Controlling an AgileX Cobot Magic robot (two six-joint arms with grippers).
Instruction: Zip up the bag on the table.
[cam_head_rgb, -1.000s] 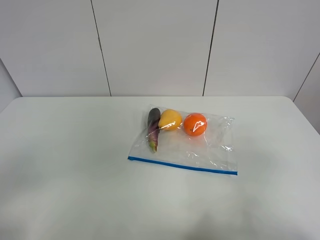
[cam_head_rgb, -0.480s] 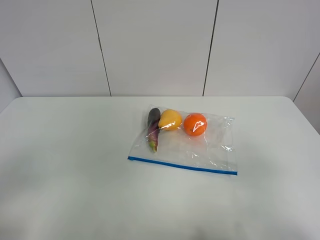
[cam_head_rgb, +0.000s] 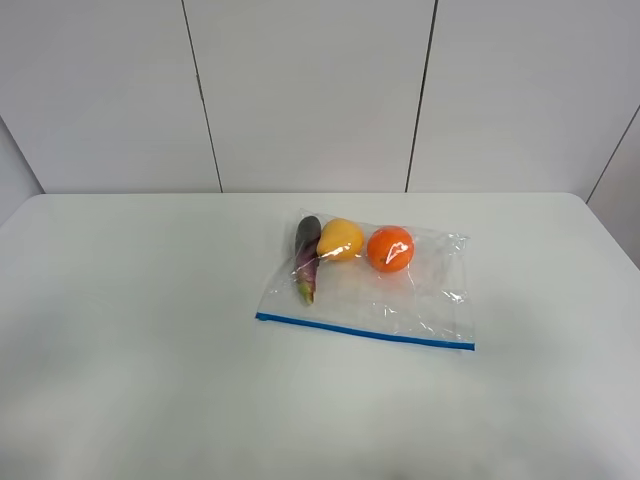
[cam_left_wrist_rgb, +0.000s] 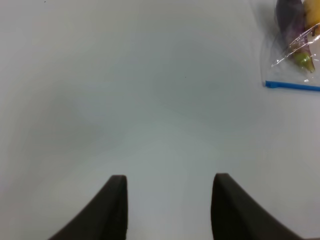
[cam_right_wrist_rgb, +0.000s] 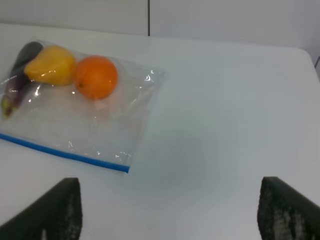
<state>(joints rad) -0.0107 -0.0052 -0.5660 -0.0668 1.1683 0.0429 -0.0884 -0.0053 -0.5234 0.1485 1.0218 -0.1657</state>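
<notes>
A white panelled wall (cam_head_rgb: 310, 95) stands behind, split by dark vertical seams (cam_head_rgb: 202, 95) into broad plain sections.

Left gripper (cam_left_wrist_rgb: 169, 200): jaws parted, nothing between the 2 dark fingers (cam_left_wrist_rgb: 111, 210).
Right gripper (cam_right_wrist_rgb: 170, 210): jaws spread wide, holding nothing.
Arms: neither appears in the high view.

The high camera looks down on the table (cam_head_rgb: 150, 330); both wrist cameras hover lower (sharing the bag (cam_head_rgb: 400, 300) on their inner sides).
</notes>
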